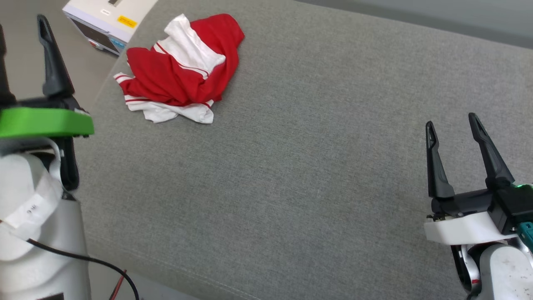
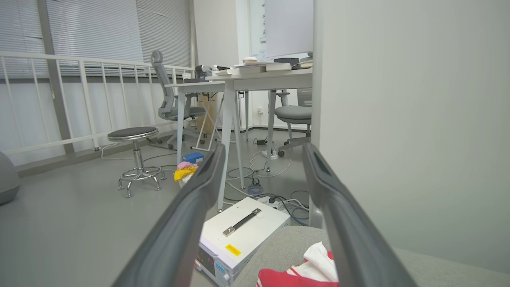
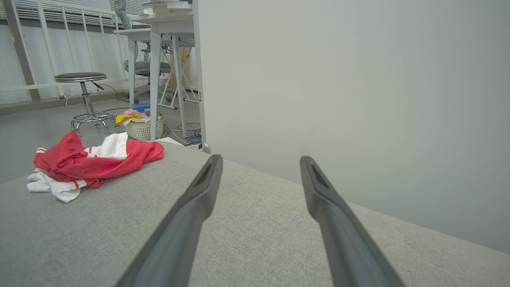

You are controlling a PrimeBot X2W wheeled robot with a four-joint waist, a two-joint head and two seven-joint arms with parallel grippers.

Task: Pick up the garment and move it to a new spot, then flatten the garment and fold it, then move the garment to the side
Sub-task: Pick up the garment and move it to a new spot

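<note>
The garment (image 1: 183,71) lies crumpled in a heap at the far left of the grey fabric surface (image 1: 300,175). Its red body and white striped-trim sleeves are bunched together, and the numerals are hidden. My left gripper (image 1: 21,25) is raised at the left edge, open and empty, short of the garment. In the left wrist view the garment (image 2: 303,273) peeks between my open left gripper (image 2: 263,153) fingers at the bottom. My right gripper (image 1: 451,121) hovers open and empty at the lower right, far from the garment (image 3: 91,163), which lies left of my right gripper (image 3: 261,159) in the right wrist view.
A white instrument box (image 2: 243,227) with a handle sits on the floor just past the surface's far left corner. A pale wall (image 3: 358,79) runs behind the surface. Beyond are a stool (image 2: 133,135), desks and a laundry basket (image 3: 141,127). A wide bare stretch of fabric separates the grippers.
</note>
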